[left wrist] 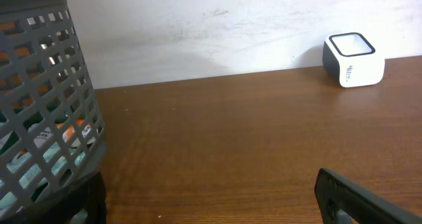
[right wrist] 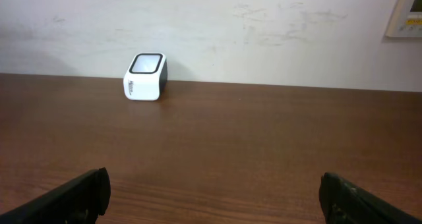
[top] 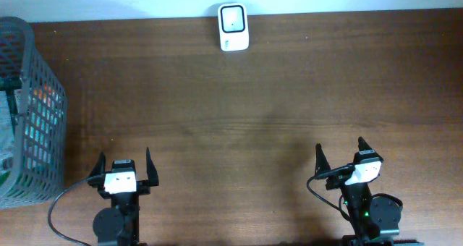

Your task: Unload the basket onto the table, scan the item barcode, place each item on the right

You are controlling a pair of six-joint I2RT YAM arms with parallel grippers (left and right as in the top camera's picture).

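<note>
Well ahead of the right tool (top: 340, 146) sits the scanner (top: 233, 27).

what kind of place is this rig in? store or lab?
Probably a mock checkout bench, not a real store: a white countertop scanner at the far edge of a wooden table, a grey mesh basket on the left, and a bare scuffed wall behind.

Scanner (top: 233, 27) at far edge of table (top: 239, 108), basket (top: 40, 108) far left, left hand (top: 124, 159) near-left, right hand (top: 340, 150) near-right
</note>
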